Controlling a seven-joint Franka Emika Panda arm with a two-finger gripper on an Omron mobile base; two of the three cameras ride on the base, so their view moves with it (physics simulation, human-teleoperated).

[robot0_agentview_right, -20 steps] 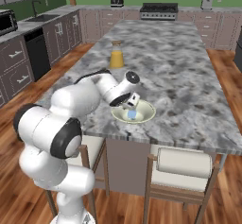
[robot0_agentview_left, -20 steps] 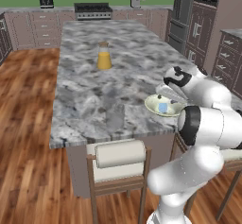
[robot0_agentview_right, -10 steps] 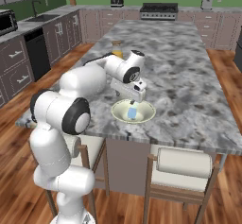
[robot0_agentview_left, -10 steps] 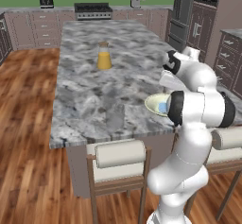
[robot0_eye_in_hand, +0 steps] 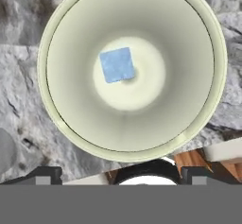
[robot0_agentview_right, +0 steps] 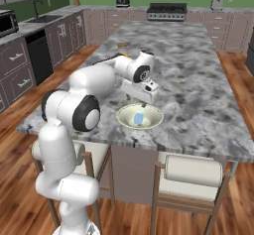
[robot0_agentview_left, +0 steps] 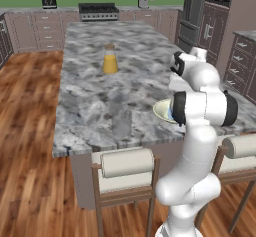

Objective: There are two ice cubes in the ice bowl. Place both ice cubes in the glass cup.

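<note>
One small light-blue translucent ice cube (robot0_eye_in_hand: pixel 117 64) lies flat near the centre of the shallow round pale cream-green ice bowl (robot0_eye_in_hand: pixel 198 34) as we look down from the hand view; in the right base view we see the cube (robot0_agentview_right: pixel 139 118) again inside the bowl (robot0_agentview_right: pixel 124 120), which sits on the grey-and-white marble island counter (robot0_agentview_right: pixel 198 75) close to its near edge; the two-finger gripper (robot0_agentview_right: pixel 145 100) hangs just above the bowl, its fingers spread wide apart with nothing between them; in the left base view we see the bowl's rim (robot0_agentview_left: pixel 160 111) partly behind the white arm; the small clear glass cup (robot0_agentview_left: pixel 121 124) stands faint against the marble near the front edge, well apart from the bowl, and we cannot tell what it contains; a lidded jar of orange liquid (robot0_agentview_left: pixel 110 60) stands farther back on the counter.
</note>
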